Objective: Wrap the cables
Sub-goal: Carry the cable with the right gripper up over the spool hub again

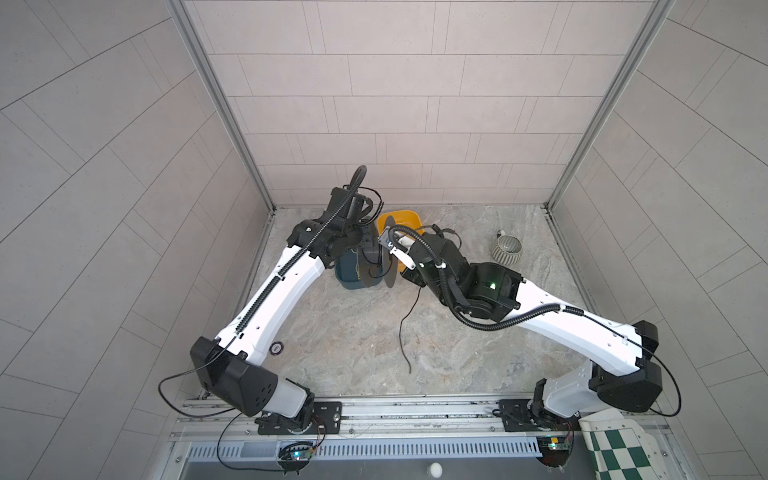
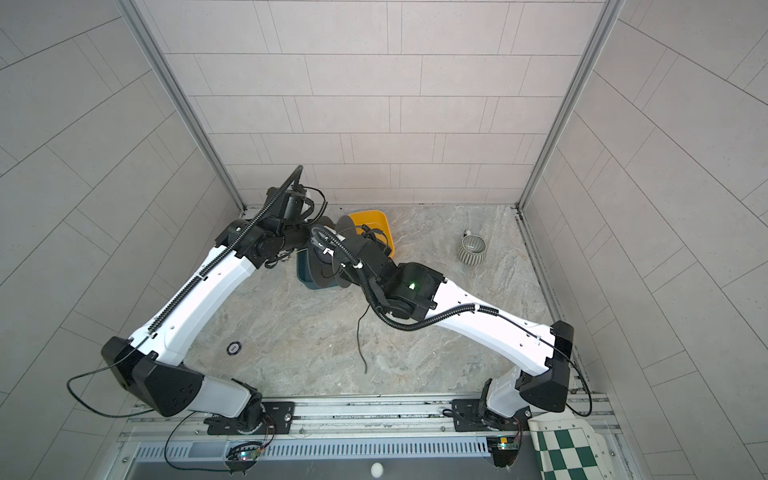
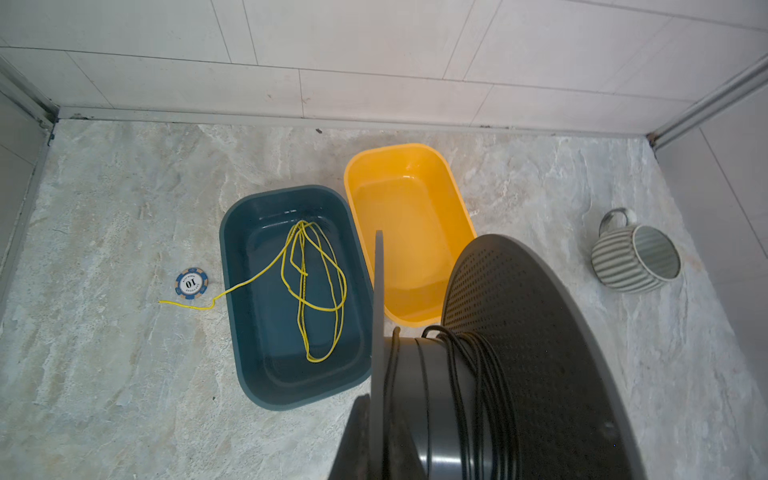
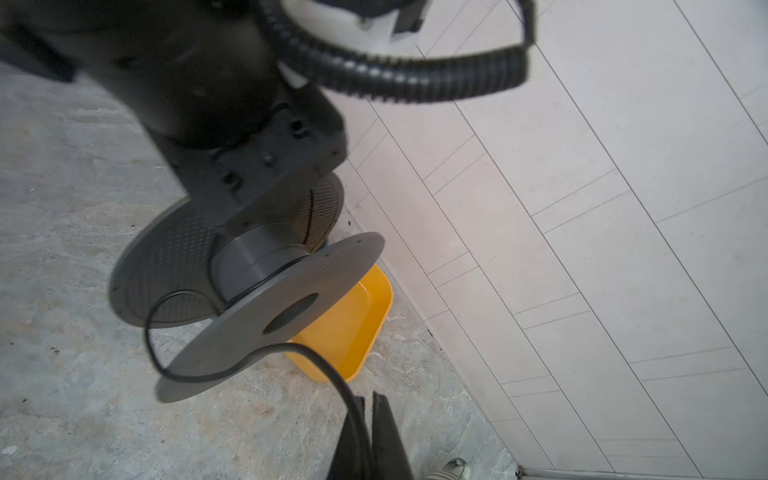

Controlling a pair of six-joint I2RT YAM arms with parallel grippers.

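Note:
In the left wrist view my left gripper [image 3: 379, 436] is shut on the thin flange of a black spool [image 3: 536, 332], held above the table. Several turns of the cables [image 3: 478, 386], one thin black wire, lie round its grey hub. Seen from the right wrist, the wire [image 4: 183, 376] leaves the spool [image 4: 291, 291] in a loose loop and runs between the fingers of my right gripper [image 4: 369, 419], which is shut on it. In both top views the free tail of the cable [image 1: 404, 332] [image 2: 359, 332] hangs down and trails over the table towards the front edge.
A dark blue bin [image 3: 266, 353] under the spool holds a yellow-green cord [image 3: 316, 270] that trails out onto the table. Beside it sits a yellow bin [image 3: 415, 199]. A poker chip [image 3: 190, 283], a striped mug [image 3: 636, 257] standing upright and a checkered mat [image 1: 615, 449] are around.

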